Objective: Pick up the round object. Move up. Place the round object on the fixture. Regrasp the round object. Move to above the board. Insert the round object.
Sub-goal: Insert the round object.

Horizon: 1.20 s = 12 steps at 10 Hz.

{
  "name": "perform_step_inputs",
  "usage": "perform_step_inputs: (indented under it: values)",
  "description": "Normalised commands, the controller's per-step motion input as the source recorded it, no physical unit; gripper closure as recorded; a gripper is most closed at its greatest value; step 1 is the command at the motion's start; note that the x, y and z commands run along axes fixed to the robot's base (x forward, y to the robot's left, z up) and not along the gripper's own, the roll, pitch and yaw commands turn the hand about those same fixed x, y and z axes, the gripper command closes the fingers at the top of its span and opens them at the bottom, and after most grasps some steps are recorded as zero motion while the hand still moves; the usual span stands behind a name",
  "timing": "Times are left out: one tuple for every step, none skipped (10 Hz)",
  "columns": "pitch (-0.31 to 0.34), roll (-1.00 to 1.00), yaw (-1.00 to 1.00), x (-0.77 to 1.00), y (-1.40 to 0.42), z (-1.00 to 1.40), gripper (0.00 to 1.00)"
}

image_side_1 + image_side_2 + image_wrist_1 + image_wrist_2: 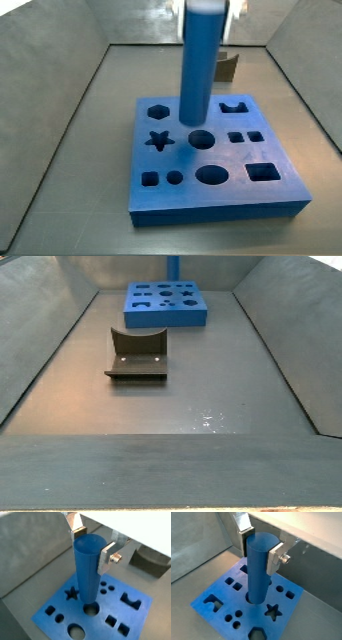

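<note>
The gripper [92, 543] has 2 flat silver plate fingers [276, 558] — one carries a round silver screw [117, 558].

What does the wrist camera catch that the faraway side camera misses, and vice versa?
Clearer in a wrist view: the gripper, its silver plates clamping the smooth blue cylindrical peg upright over a round hole. Only a side view: the whole dark notched fixture on the grey floor, apart from the thick blue board with shaped holes. Both: that board.

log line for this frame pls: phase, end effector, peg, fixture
phase: insert | end effector: above board, shut on round object near its top | round object: upright, lower end at a round hole | fixture: bare, apart from board
</note>
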Motion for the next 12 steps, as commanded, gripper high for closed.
perform_step_inputs:
  values:
    - [0.0,-0.1,-0.03,0.15,0.0,-0.3,1.0]
    - [0.0,-0.05,-0.02,0.19,-0.07,-0.26,1.0]
    - [0.0,0.0,-0.02,0.27,-0.1,-0.21,1.0]
    - [0.0,0.0,-0.01,0.28,-0.15,-0.17,1.0]
    - [0.0,0.0,-0.03,0.26,-0.18,-0.17,1.0]
    - [0.0,0.07,-0.01,0.16,-0.07,-0.15,1.0]
    - [0.009,0.16,0.0,0.04,0.0,-0.15,1.0]
    - [0.007,0.24,0.0,0.0,0.0,-0.16,1.0]
    - [0.0,0.16,0.0,0.0,0.0,-0.19,1.0]
    - [0.0,0.07,0.0,0.0,0.0,-0.2,1.0]
    - [0.0,0.07,0.0,0.0,0.0,-0.22,1.0]
    - [0.0,0.08,0.0,0.0,0.0,-0.22,1.0]
